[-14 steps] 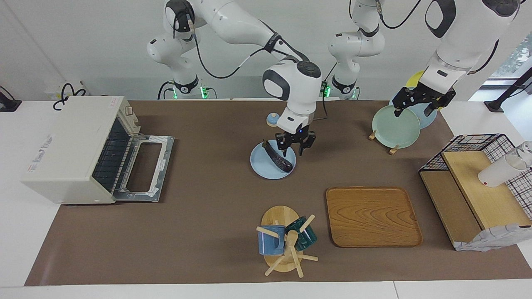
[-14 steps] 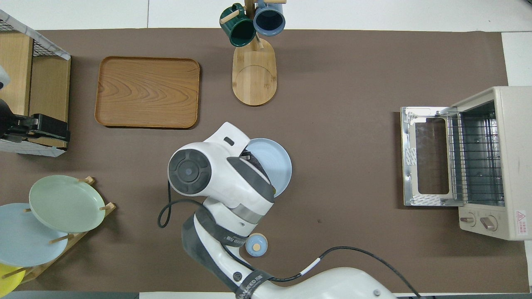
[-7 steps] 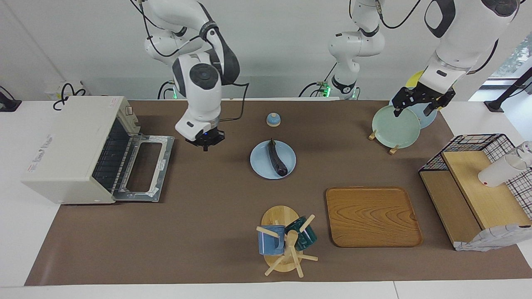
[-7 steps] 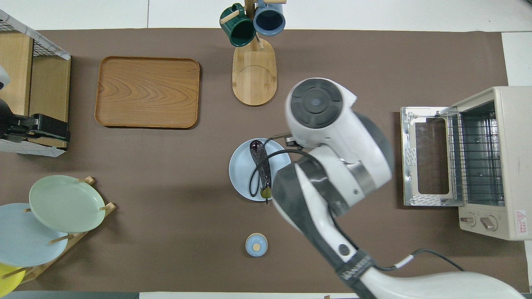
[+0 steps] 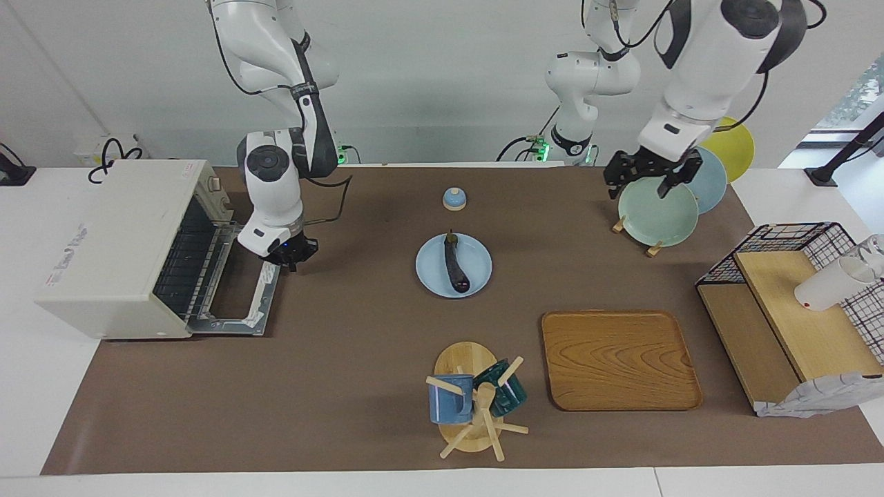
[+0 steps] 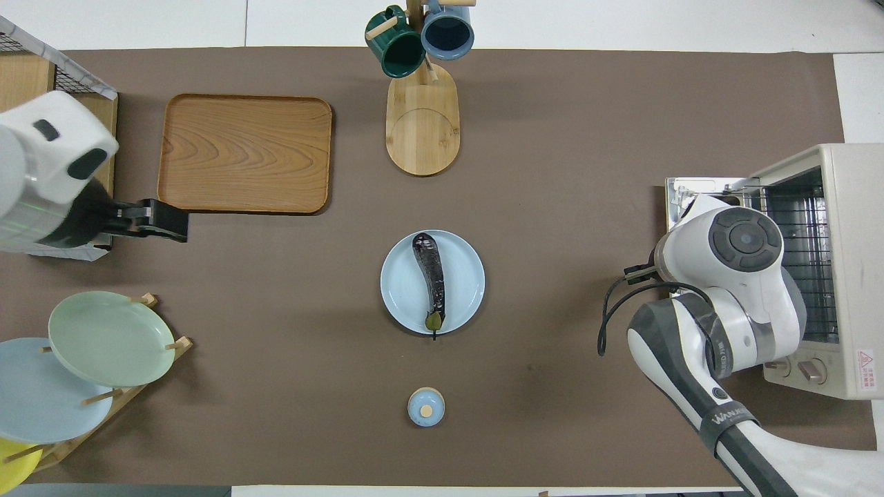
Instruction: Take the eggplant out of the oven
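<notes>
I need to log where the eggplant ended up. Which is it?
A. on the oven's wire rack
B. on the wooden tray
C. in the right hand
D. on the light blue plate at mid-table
D: the eggplant lies on the plate, with no hand touching it.

The oven stood at the right arm's end of the table, its door dropped flat, leaving the mouth unblocked. The right gripper, shut, hung over the door's edge. Bare mat lay between the door and the blue plate bearing the eggplant.
</notes>
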